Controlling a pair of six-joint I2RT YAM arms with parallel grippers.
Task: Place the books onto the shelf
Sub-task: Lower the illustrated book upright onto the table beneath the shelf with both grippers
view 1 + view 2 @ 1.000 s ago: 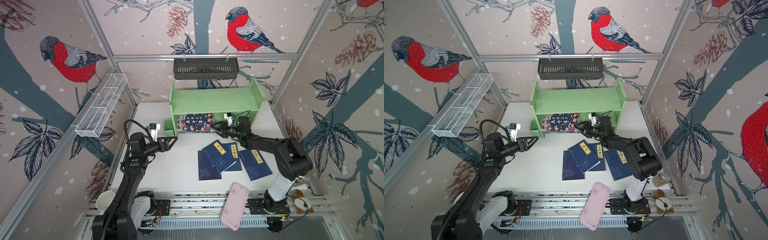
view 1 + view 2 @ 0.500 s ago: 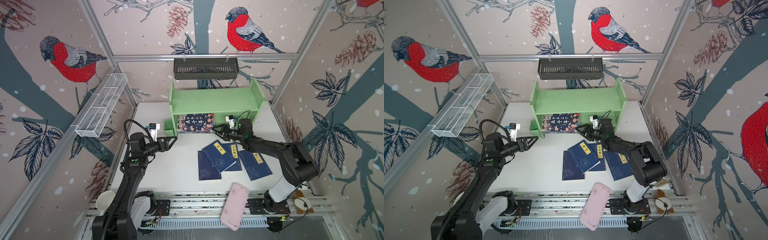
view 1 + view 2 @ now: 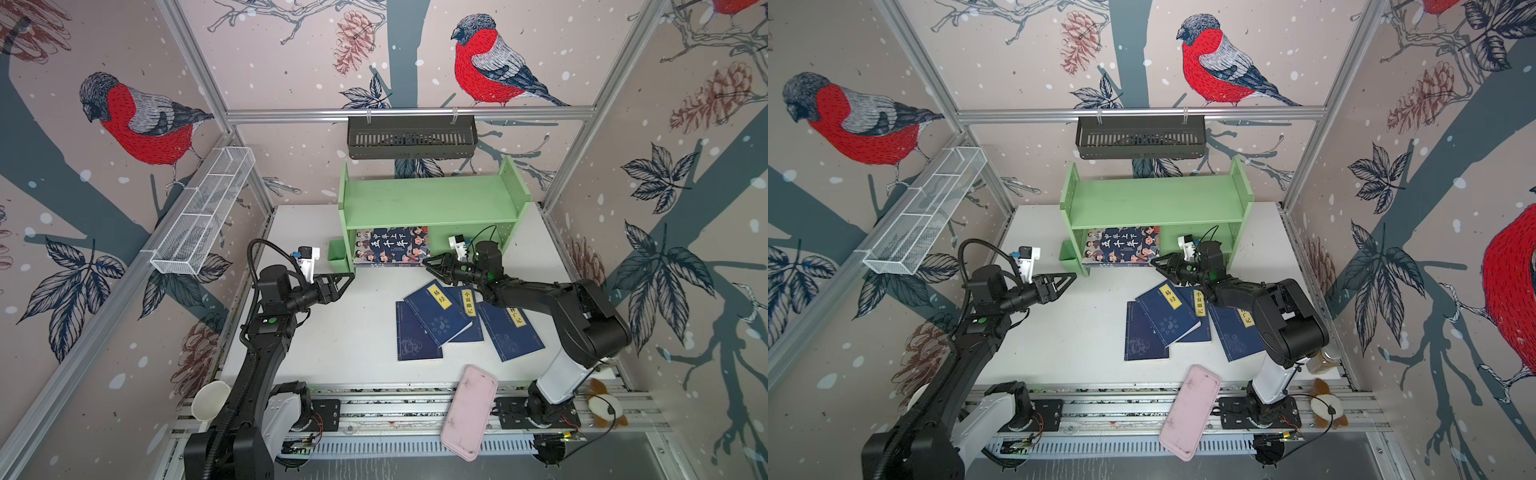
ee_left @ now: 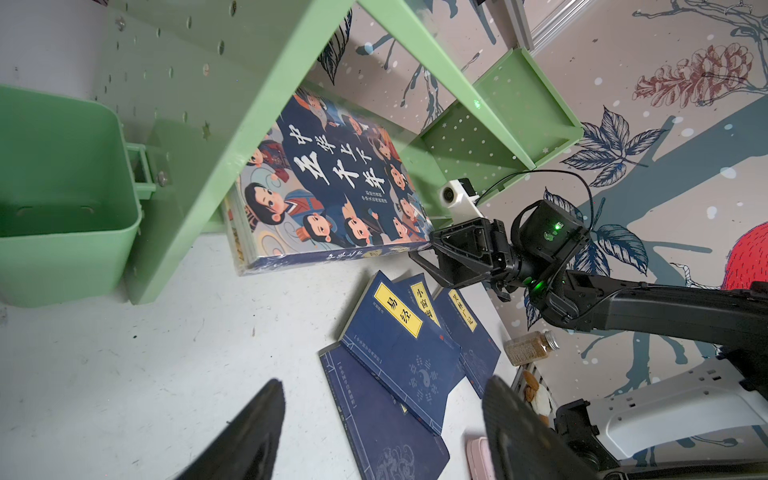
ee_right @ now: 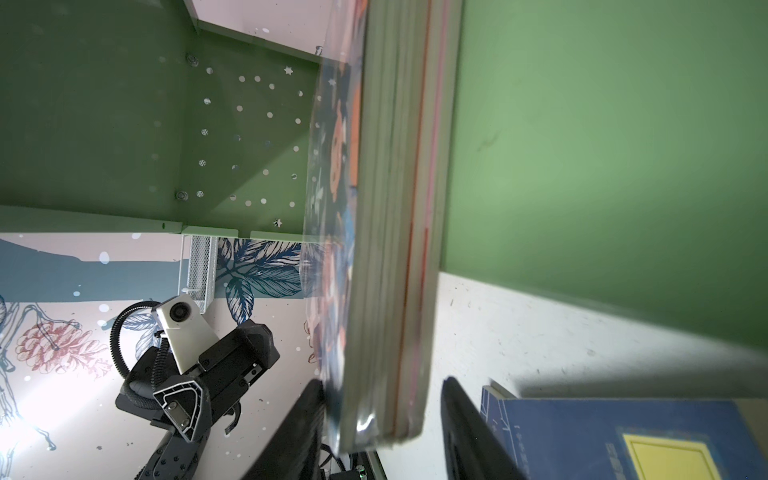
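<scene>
Two grippers by the shelf [image 3: 432,199].
Jaws of right gripper [image 3: 429,265] loosely straddle the corner of the cartoon book [image 3: 392,245]; left gripper [image 3: 349,277] gapes wide, empty.

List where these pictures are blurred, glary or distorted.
Right wrist view: book edge smeared, too close; white glare on the wall. Left wrist view: cover crisp, picture tilted. Both top views: even light, frame posts splayed by the wide lens.

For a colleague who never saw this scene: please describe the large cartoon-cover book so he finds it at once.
Find the light green shelf at the back of the table. Under its upper board, toward the left end, sits the cartoon-cover book. Unlike the navy paperbacks nearby, it is larger and shows painted faces.
</scene>
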